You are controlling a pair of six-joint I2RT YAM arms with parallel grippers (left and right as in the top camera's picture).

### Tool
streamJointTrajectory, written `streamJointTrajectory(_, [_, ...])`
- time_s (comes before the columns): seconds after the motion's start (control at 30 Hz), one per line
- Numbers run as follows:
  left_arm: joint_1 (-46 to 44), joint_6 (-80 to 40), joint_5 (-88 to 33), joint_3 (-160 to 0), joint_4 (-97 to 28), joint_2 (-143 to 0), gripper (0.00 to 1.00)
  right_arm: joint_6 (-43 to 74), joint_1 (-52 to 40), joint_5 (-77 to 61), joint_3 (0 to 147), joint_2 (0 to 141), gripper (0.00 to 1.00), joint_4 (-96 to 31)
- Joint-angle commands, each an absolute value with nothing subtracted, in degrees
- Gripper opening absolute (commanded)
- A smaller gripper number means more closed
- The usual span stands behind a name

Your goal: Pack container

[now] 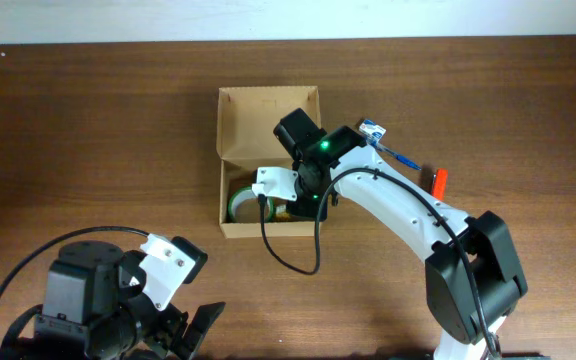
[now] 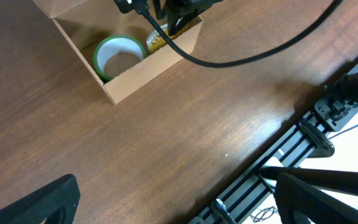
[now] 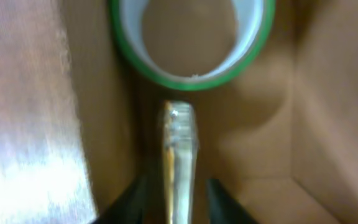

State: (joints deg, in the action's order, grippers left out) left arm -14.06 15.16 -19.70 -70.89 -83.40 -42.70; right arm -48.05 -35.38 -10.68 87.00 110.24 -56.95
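Two arms work at a brown table [image 1: 88,130], and the tan box [image 1: 266,229] sits near its middle with the flap [image 1: 268,118] folded open away from the robot. The right arm reaches down into the box. Its right gripper [image 3: 178,182] hangs low inside, fingers narrowly parted on either side of a yellowish stick [image 3: 180,155]. A slim gap shows between the stick and the finger on the picture's right, though the wrist view is blurred. A green tape roll [image 3: 191,82] lies flat on the box floor just beyond the stick's tip, at the end of the box nearer the robot's left. The left gripper [image 2: 176,186] hovers over bare table at the near left, well apart from the box, its fingers spread wide and holding nothing. Outside the box, beyond the right arm, lie a blue pen [image 1: 396,155] and a small orange thing [image 1: 440,181].
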Motion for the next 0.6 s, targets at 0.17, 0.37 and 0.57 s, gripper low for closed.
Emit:
streamJointTrajectory(0.17, [-14.09, 14.59, -20.73, -71.53, -83.4, -42.65, 0.99, -45.93, -35.62, -8.27, 87.72, 111.07, 0.51, -55.07])
streamJointTrajectory(0.37, [-14.09, 14.59, -20.73, -71.53, -83.4, -42.65, 1.0, -42.83, -35.62, -8.08, 88.36, 111.04, 0.52, -53.06])
streamJointTrajectory(0.57, [-14.09, 14.59, -20.73, -71.53, -83.4, -42.68, 1.0, -41.01, -35.62, -3.44, 88.42, 111.04, 0.53, -50.06])
